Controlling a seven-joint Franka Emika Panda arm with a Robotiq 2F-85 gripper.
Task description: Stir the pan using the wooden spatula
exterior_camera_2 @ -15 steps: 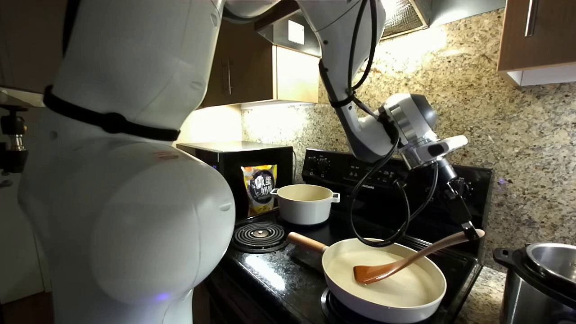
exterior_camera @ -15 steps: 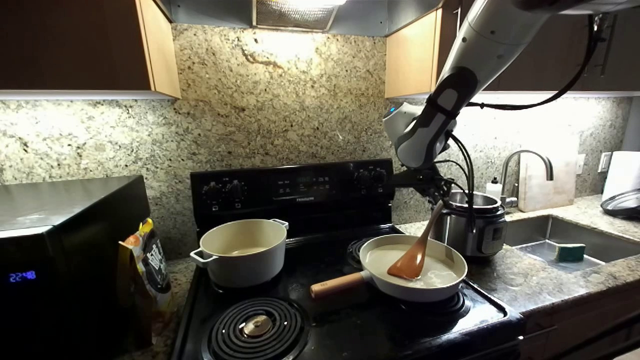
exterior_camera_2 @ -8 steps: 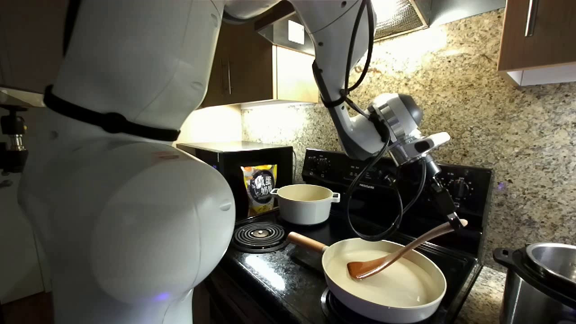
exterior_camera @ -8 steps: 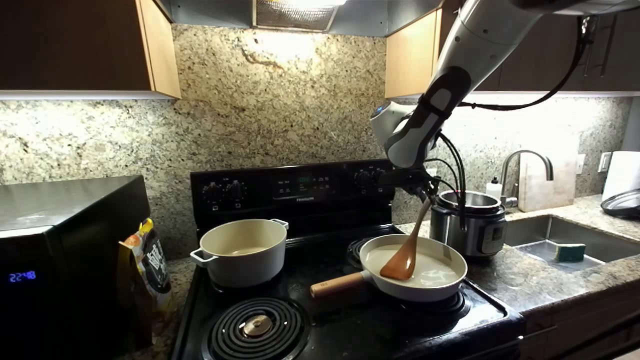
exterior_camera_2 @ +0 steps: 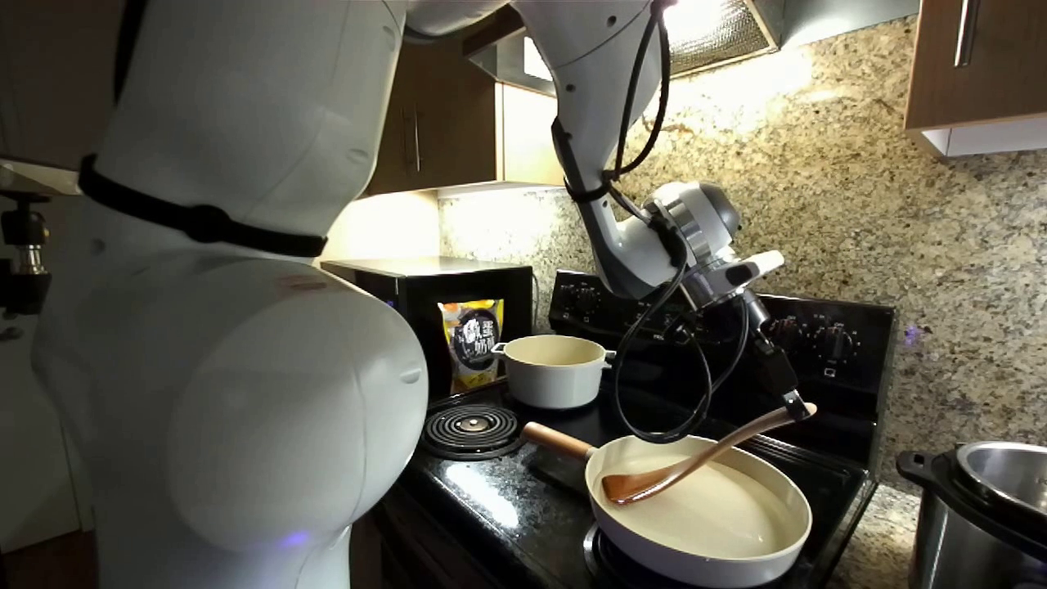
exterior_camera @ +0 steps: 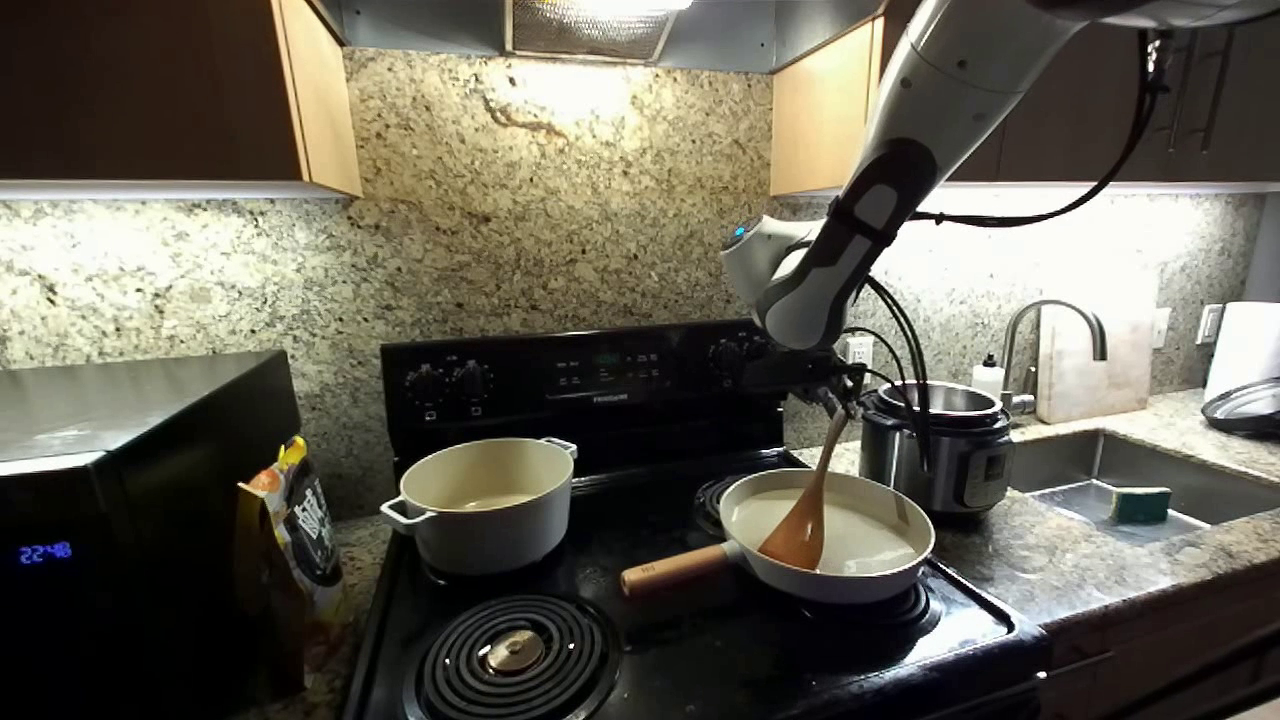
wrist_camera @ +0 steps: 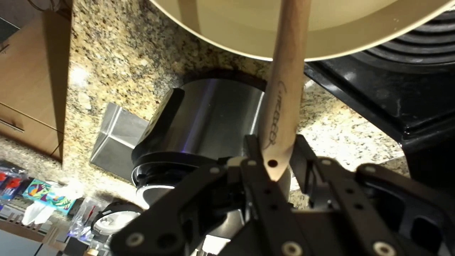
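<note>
Drawing wooden spatula nearer pan handle

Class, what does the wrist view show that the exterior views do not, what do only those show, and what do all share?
Only the wrist view shows a bright patterned tissue box and the lettering on the wooden spatula.

Only the exterior views show the spatula's blade in the pan, the cream two-handled pot and the black-and-yellow bag.

All show the pan, the steel cooker, and the gripper holding the spatula's handle.
</note>
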